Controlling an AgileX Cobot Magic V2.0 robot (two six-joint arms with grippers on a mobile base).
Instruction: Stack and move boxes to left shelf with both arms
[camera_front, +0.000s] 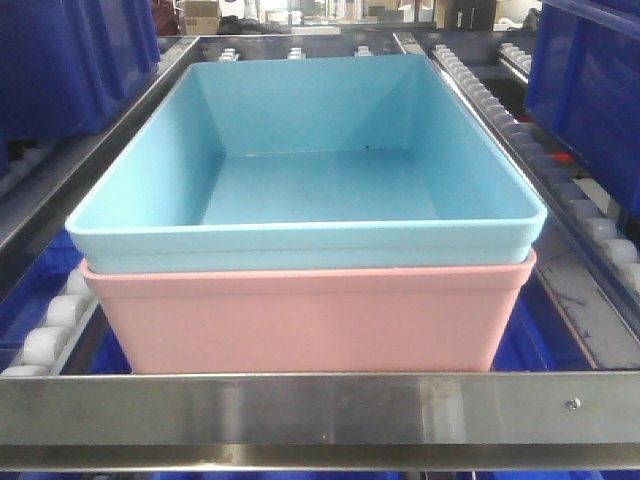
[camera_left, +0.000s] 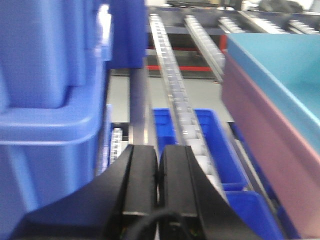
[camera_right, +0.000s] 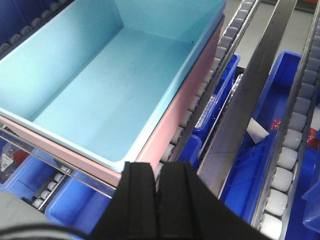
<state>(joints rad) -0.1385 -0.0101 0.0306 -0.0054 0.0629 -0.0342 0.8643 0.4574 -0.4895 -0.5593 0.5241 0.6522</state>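
While both grippers — left gripper (camera_left: 158, 175), right gripper (camera_right: 157, 192) — sit pressed together, gripping nothing, blue box (camera_front: 300, 170) nested in pink box (camera_front: 305, 320) behind front bar (camera_front: 320, 410) could roll back.

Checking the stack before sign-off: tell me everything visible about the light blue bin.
The light blue bin is a shallow rectangular tray, plastic by its look, with a rounded rim and sloping walls. It is empty and upright. It sits nested in the pink bin, rim above rim, on the roller rack behind the steel front bar. No gripper touches it.
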